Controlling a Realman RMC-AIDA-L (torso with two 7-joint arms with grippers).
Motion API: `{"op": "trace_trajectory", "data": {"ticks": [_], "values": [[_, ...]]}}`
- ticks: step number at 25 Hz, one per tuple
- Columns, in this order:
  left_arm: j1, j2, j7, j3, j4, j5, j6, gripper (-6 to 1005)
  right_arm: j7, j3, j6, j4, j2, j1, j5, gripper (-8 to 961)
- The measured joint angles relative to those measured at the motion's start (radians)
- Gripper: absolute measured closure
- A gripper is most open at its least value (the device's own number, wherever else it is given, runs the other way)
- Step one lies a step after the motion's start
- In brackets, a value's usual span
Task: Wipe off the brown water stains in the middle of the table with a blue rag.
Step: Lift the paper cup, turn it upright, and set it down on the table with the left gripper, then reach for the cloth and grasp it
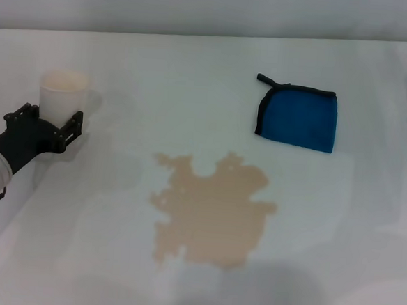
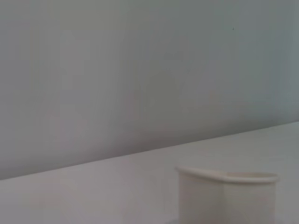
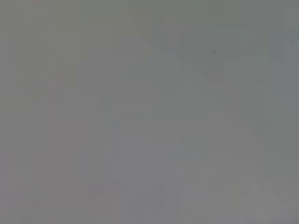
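Head view: left hand at far left, closed round a white cup; right hand unseen, state unknowable. Blue rag far right of brown water stains on bench, likelier nearer the right arm.

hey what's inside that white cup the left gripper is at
The white cup sits between the fingers of the left gripper, upright on the table. Its inside looks pale; whether any liquid remains cannot be told.

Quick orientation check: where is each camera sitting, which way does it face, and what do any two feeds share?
Head: looks forward and down on the table, brown water stains, blue rag; left gripper around a white cup.
Left wrist: low over the tabletop, facing the wall; no arm shows.
Right wrist: featureless grey; direction unclear.
Shared: the cup, in head and left wrist.
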Motion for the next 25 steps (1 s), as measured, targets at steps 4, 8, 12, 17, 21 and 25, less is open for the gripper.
{"op": "trace_trajectory", "data": {"ticks": [4,8,12,17,21,25], "values": [[0.007,0.0,0.011,0.006,-0.002,0.0,-0.001,366,0.0,0.0,0.0,0.0,0.0,0.0,0.0,173],[0.009,0.0,0.03,0.01,-0.011,0.0,0.0,365,0.0,0.0,0.0,0.0,0.0,-0.003,0.0,173],[0.015,-0.001,0.031,0.01,-0.014,0.0,0.0,354,0.0,0.0,0.0,0.0,0.0,-0.004,-0.002,173],[0.021,-0.001,0.031,0.011,-0.015,-0.001,0.002,326,0.0,-0.001,0.0,0.0,0.0,-0.007,-0.003,173],[0.026,-0.001,0.029,0.011,-0.017,-0.002,0.003,303,0.0,-0.002,0.0,0.003,0.0,-0.009,-0.004,174],[0.04,-0.001,0.024,0.01,-0.017,-0.004,-0.017,190,0.0,-0.001,0.0,0.007,0.0,-0.01,-0.005,174]]}}
